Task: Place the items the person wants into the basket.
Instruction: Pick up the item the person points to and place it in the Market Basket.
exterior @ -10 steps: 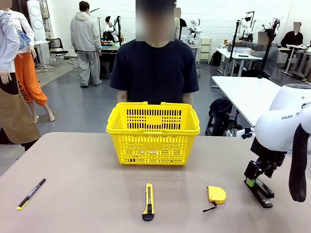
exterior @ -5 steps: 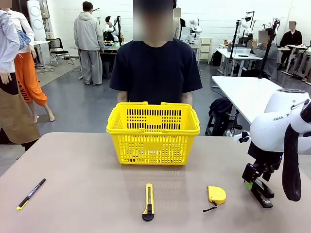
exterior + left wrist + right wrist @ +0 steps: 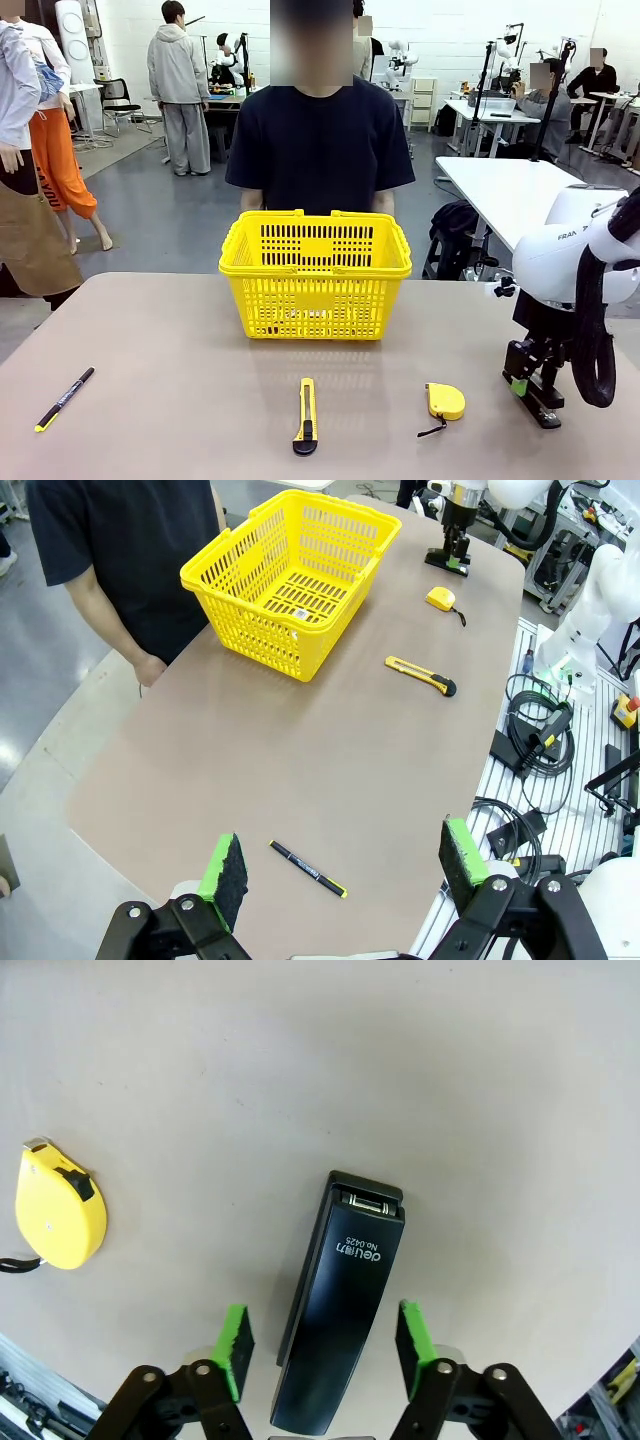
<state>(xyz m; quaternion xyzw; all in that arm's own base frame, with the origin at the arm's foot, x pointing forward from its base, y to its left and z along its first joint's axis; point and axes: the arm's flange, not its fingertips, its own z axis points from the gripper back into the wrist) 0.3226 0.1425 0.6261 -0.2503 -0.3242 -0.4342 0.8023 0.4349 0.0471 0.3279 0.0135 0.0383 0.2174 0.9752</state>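
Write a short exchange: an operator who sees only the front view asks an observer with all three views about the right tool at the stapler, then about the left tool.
Operator: Is the right tool around the stapler yet?
Observer: Yes. In the right wrist view the right tool is closing, and the stapler lies on the table, lengthwise between the green pads.
Operator: Where is the left tool?
Observer: The left tool is open, high above the table, with the black pen below it.
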